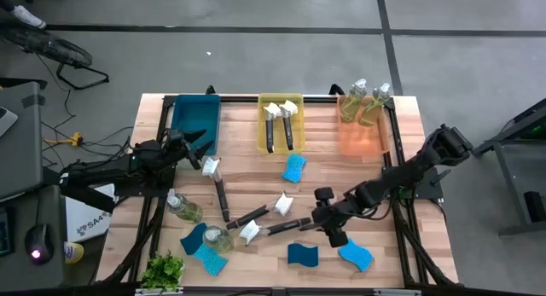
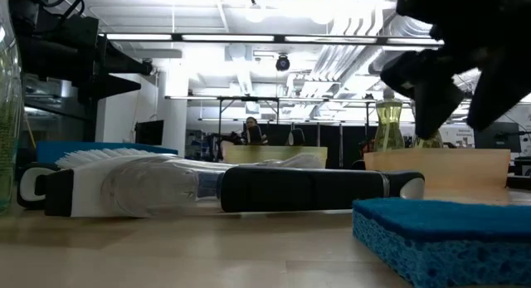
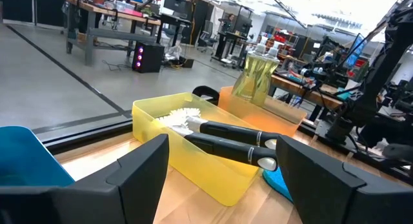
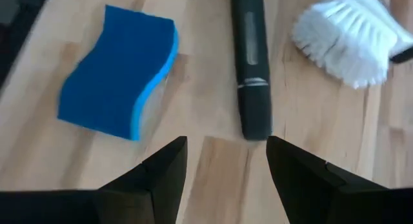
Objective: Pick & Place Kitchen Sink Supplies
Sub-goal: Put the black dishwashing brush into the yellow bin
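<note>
Two empty end effectors are hanging open: the right end effector [image 4: 226, 156] is hovering low over the counter [image 1: 256, 262], pointing at the handle end of a dish brush [image 4: 250, 69] beside a blue sponge [image 4: 119, 72]. Centring the fingers across that handle before descending looks wise, while the left end effector [image 3: 222, 166] is waiting near the blue bin [image 3: 193, 156].
</note>
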Robot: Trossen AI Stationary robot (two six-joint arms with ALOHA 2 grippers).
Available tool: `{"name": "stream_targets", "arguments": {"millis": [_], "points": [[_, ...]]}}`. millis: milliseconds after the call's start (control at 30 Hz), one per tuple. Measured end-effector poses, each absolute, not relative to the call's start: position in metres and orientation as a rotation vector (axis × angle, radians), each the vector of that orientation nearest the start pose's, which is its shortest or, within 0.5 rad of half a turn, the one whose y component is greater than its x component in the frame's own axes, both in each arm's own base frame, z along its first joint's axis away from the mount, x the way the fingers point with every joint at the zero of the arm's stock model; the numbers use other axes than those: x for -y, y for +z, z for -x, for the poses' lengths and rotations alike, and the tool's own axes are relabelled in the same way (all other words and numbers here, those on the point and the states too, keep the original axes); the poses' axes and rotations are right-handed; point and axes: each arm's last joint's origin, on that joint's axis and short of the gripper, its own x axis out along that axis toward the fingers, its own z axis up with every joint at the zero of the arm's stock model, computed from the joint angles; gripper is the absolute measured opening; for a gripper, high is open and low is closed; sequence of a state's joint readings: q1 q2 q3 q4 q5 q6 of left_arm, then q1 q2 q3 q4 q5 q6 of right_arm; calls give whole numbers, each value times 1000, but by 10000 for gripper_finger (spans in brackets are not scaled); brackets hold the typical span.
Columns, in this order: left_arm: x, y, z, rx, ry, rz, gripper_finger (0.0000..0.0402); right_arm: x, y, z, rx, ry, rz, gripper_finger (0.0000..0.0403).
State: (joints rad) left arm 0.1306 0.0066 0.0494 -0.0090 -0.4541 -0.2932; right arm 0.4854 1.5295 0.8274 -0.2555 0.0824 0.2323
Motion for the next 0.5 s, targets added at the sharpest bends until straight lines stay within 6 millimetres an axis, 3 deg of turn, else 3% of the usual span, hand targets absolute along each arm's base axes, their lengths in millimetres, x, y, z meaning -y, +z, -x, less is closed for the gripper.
{"name": "stream_targets", "arguments": {"millis": [267,500], "points": [[-25,179,-89,120,576,290,280,-126,161,-254,-887,210,186,206],[-25,179,-89,119,576,290,280,-128,154,-261,-871,280,210,206]]}}
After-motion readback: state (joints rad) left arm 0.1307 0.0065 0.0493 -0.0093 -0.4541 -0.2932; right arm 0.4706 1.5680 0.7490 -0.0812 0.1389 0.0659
